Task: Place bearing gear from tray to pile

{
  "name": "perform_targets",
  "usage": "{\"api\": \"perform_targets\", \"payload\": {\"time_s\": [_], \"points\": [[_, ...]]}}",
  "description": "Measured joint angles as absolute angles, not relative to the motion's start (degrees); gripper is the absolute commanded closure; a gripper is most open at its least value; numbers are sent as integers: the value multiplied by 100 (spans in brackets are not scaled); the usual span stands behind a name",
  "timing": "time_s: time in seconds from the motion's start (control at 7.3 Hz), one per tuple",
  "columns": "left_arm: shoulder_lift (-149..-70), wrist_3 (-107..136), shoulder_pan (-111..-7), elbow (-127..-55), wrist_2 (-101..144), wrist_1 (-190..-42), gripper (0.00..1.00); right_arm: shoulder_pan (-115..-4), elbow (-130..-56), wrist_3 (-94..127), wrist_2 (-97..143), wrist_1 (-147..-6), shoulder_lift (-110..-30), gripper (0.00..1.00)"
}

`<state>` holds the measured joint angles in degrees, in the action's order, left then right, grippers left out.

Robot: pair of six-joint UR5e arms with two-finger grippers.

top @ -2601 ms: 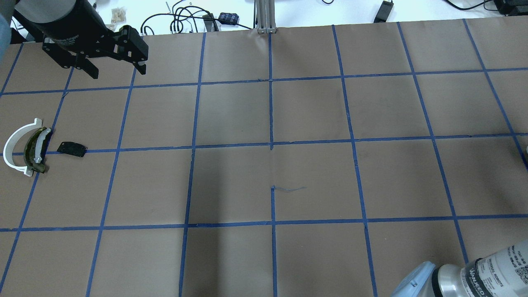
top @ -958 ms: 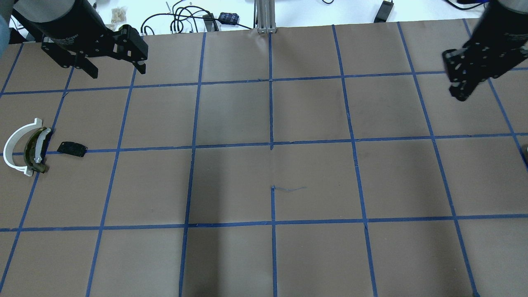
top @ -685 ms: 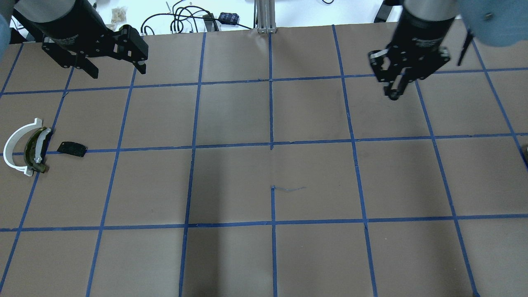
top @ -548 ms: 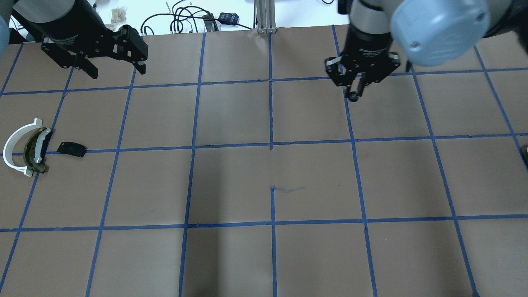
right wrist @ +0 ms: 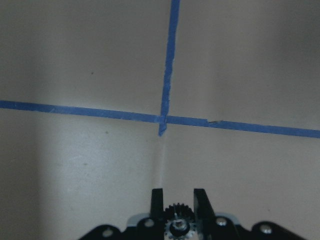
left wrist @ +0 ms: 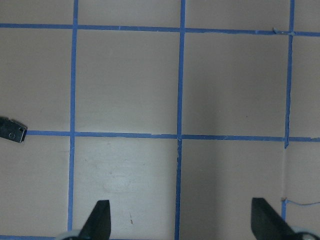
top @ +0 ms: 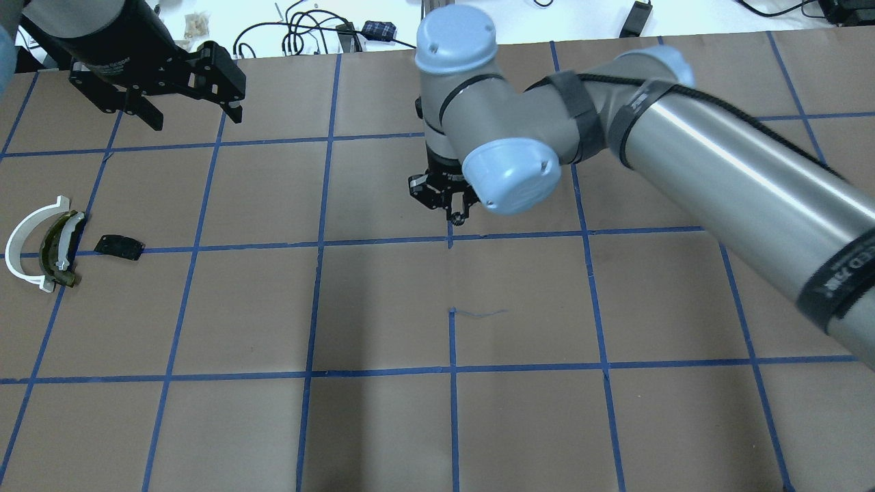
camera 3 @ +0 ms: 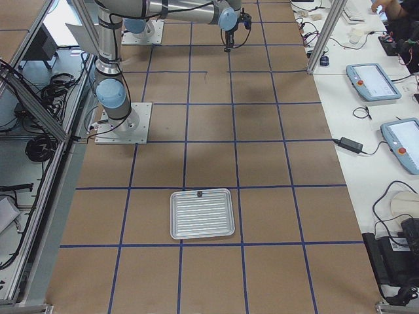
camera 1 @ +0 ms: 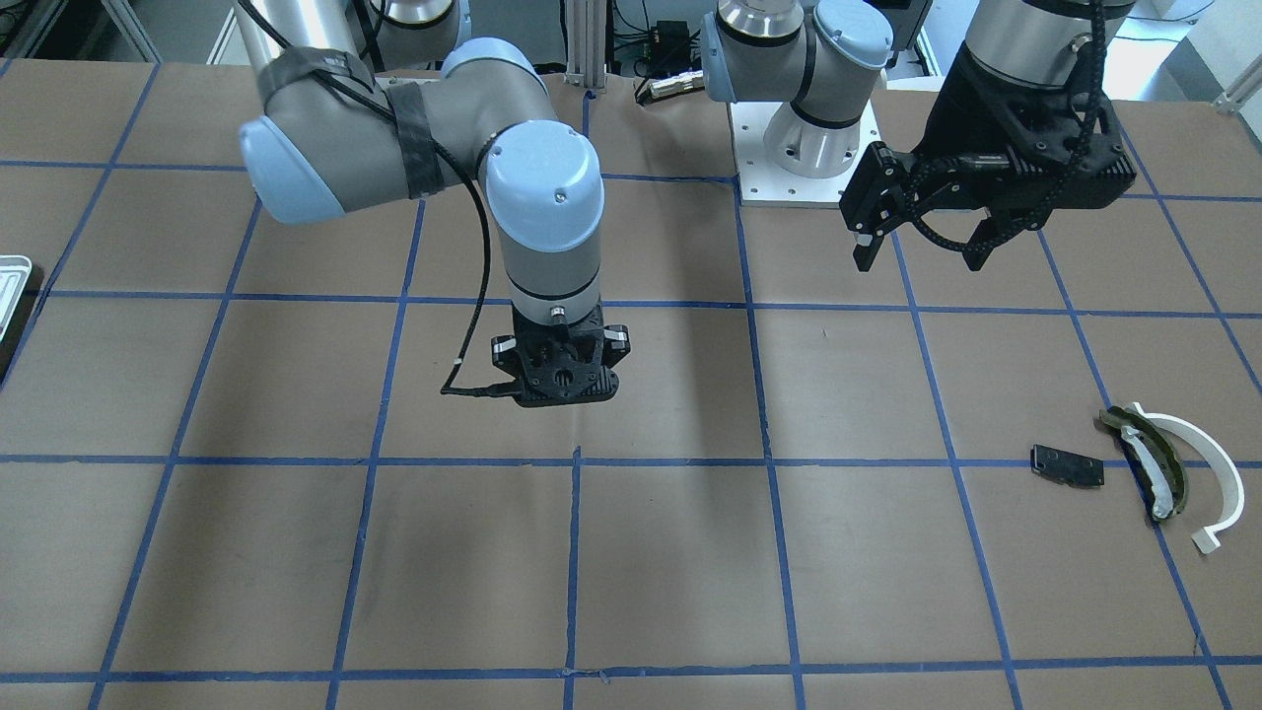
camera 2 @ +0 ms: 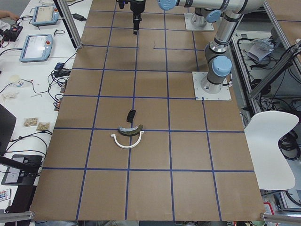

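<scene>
Right gripper (right wrist: pixel 178 197) has its two fingers closed narrow on the small black toothed bearing gear (right wrist: pixel 178 223). The gear lies flat between the pads, gripped by its toothed rim, probably so it can't roll out during transport. The gear is in the air over the middle of the brown paper-covered table with blue tape grid (top: pixel 383 307), near a tape crossing, touching nothing but the fingers. It is well apart from the pale silvery ribbed tray with rounded corners (camera 3: pixel 174 216), which lies at the table's right end.

The pile is at the far left end: white plastic half-ring arc (top: pixel 24 236), olive-and-white curved strip (top: pixel 58 249) nested just inside it, small flat black plate with holes (top: pixel 119 246) just beside. The parts are grouped in one spot.

Left gripper (top: pixel 195 117) hovers at the back left with jaws spread wide, empty. It looks parked clear of the pile.

Versus the earlier overhead frames: the right gripper was further right and nearer the back edge half a second ago, and it now hangs over the centre line, closer to the pile. Left gripper and pile parts are unchanged. Judged step: end of the carry, about to release the gear near the middle of the table.
</scene>
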<state>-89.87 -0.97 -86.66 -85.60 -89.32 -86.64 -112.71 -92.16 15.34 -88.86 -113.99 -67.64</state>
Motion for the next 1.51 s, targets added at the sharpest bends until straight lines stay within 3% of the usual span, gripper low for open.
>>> {"api": "perform_targets", "payload": {"time_s": [0.14,0.27,0.41,0.96,1.51], "points": [[-8973,-97,-8666,-8582,-8935,-8661,0,-11360,-9785,1447,-8888,-12249,-6621,78],[-8965,-97,-8666,-8593,-8936,-8659,0,-11402,-10295,1323,-8893,-13122,-6531,67],[-8965,-97,-8666,-8594,-8933,-8658,0,-11418,-10567,1248,-8888,-13629,-6487,3],[-8966,-103,-8666,-8604,-8926,-8663,0,-11170,-10445,1038,-8818,-13493,-6815,0],[-9087,-58,-8800,-8908,-8729,-8647,0,-9583,-9279,-343,-8746,-10763,-8177,0]]}}
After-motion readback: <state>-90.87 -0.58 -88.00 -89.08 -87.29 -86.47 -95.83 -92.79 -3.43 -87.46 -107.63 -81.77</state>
